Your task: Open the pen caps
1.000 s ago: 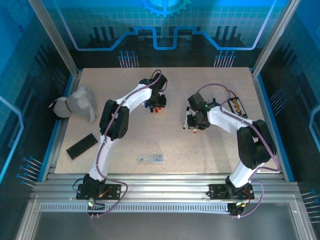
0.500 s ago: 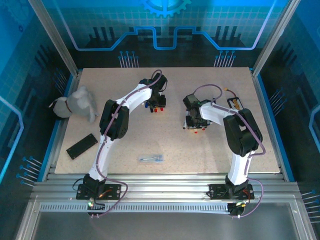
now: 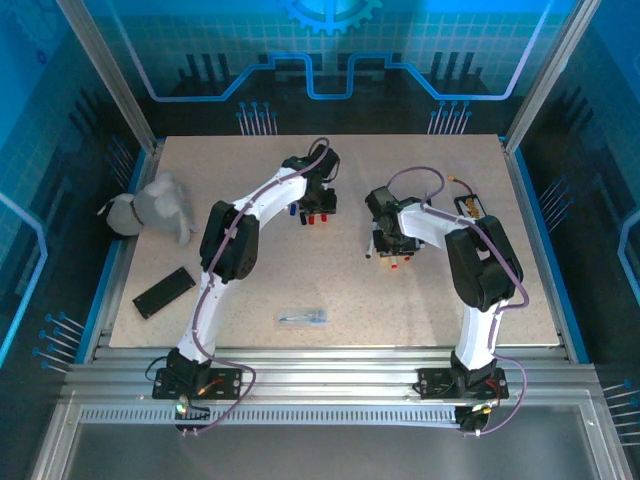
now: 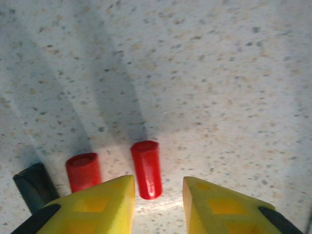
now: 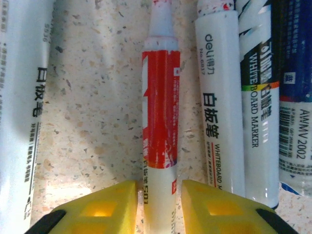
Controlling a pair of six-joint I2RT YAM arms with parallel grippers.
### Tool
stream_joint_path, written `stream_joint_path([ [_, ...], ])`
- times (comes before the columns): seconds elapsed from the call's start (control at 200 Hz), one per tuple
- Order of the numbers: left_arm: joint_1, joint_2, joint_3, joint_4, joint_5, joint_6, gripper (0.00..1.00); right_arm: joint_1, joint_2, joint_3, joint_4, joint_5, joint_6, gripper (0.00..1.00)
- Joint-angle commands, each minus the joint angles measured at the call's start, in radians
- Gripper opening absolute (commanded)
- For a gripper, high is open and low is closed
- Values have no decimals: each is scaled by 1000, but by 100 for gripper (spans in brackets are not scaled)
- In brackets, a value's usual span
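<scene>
R claw [image 5: 160,186] straddles red pen [image 5: 161,97], jaws slightly apart.

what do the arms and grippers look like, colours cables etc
The left arm and right arm have white tubular links with bulky black joints on black bases. A purple-grey cable loops along each. The left gripper and right gripper each have two blocky yellow fingers with diamond-shaped recesses and black backing.

Two red caps [image 4: 146,168] and a black cap [image 4: 31,187] rest on the bench [image 4: 219,73]; white-barrelled pens [image 5: 217,97] lie side by side.
</scene>
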Motion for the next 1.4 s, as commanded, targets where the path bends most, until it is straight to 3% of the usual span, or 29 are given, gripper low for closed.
stream_joint_path([
  [0.0,-19,-64,38,-29,-7,23,32,-11,17,16,-49,47,18,31],
  [0.38,-84,-47,68,-19,0,19,39,-8,-137,-5,-99,103,43,32],
  [0.49,-99,-41,76,-3,1,23,43,-7,-247,-68,-4,-20,28,32],
  [0.595,-110,-20,109,-5,7,28,44,-10,-379,-183,184,-214,29,40],
  [0.67,-117,-4,131,-1,32,31,45,-9,-431,-246,274,-271,61,42],
  [0.831,-130,10,135,44,95,20,47,-10,-438,-293,315,-292,99,44],
  [1.396,-180,150,278,-16,44,66,49,-62,-486,-340,344,-317,144,50],
])
